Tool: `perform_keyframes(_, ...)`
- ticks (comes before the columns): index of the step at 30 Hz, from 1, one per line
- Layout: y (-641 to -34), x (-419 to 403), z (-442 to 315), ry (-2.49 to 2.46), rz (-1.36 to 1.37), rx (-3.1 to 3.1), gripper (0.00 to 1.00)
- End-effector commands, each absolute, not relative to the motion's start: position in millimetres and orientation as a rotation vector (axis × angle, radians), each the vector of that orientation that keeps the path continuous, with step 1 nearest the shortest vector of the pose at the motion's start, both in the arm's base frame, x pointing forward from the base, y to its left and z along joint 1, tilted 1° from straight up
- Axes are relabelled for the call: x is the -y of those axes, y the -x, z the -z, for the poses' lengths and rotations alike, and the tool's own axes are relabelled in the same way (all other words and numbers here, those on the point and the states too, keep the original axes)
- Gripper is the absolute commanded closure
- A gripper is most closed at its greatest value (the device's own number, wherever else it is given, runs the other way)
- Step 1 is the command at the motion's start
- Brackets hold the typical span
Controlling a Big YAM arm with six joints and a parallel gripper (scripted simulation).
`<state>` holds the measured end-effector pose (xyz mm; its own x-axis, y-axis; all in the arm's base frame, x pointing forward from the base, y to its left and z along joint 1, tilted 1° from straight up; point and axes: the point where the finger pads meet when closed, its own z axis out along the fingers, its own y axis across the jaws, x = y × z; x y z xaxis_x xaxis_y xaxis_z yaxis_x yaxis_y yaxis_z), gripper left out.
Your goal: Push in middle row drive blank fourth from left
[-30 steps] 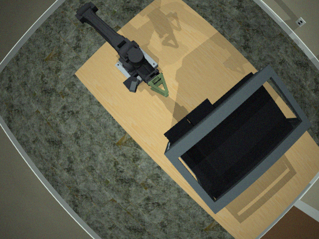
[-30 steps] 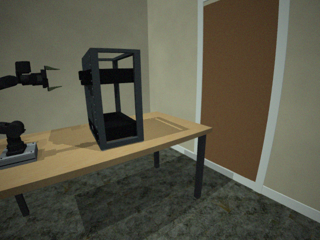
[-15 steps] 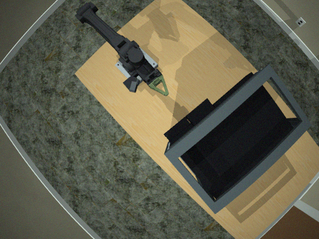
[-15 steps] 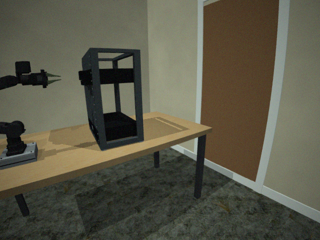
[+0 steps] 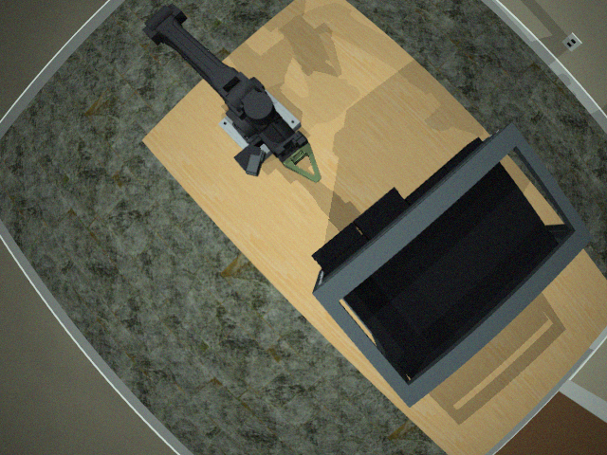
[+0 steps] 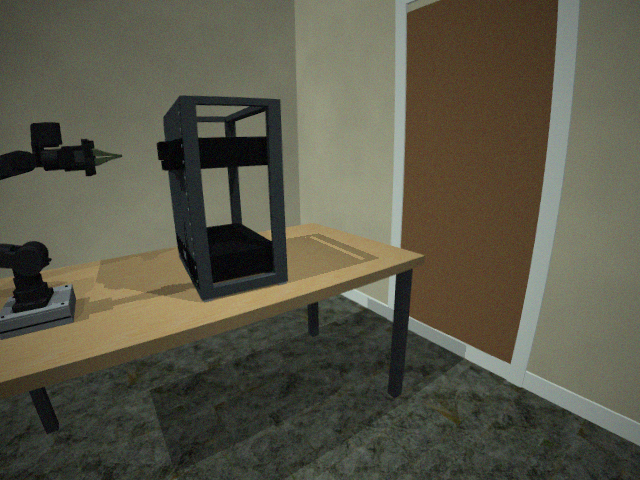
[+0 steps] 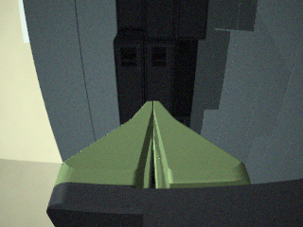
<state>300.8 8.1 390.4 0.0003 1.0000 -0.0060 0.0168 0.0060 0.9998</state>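
Note:
A grey open-frame rack (image 5: 416,215) (image 6: 199,217) (image 7: 76,57) stands upright on the wooden table (image 5: 220,195) (image 6: 155,320). Black drive blanks (image 5: 379,210) (image 6: 168,153) (image 7: 144,57) stick out of its front at different depths, high on the frame. I cannot tell the single rows and columns apart. My gripper (image 5: 316,178) (image 6: 116,154) (image 7: 152,111) has green fingers closed to a point with nothing between them. It is level, aimed at the rack's front at about the height of the blanks, and a clear gap away from them.
The arm's base plate (image 5: 229,132) (image 6: 36,315) is bolted to the table at the end away from the rack. A black block (image 6: 240,253) fills the rack's bottom. The table edge runs close behind the rack, and a brown door (image 6: 475,170) stands beyond.

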Motion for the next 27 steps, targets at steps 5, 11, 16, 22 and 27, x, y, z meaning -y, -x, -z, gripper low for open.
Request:
perform_keyframes(5, -300.0, -4.4, -438.7, -1.168, -1.234, -1.152, 1.0)
perform_keyframes(11, -300.0, -4.4, -438.7, -1.168, -1.234, -1.152, 1.0)
perform_keyframes(16, -300.7, -3.5, -438.6, -1.167, -1.234, -1.153, 1.0)
perform_keyframes(22, -305.9, 3.8, -438.0, -1.163, -1.23, -1.155, 1.0)
perform_keyframes(27, -320.3, 24.0, -435.9, -1.153, -1.22, -1.161, 1.0)
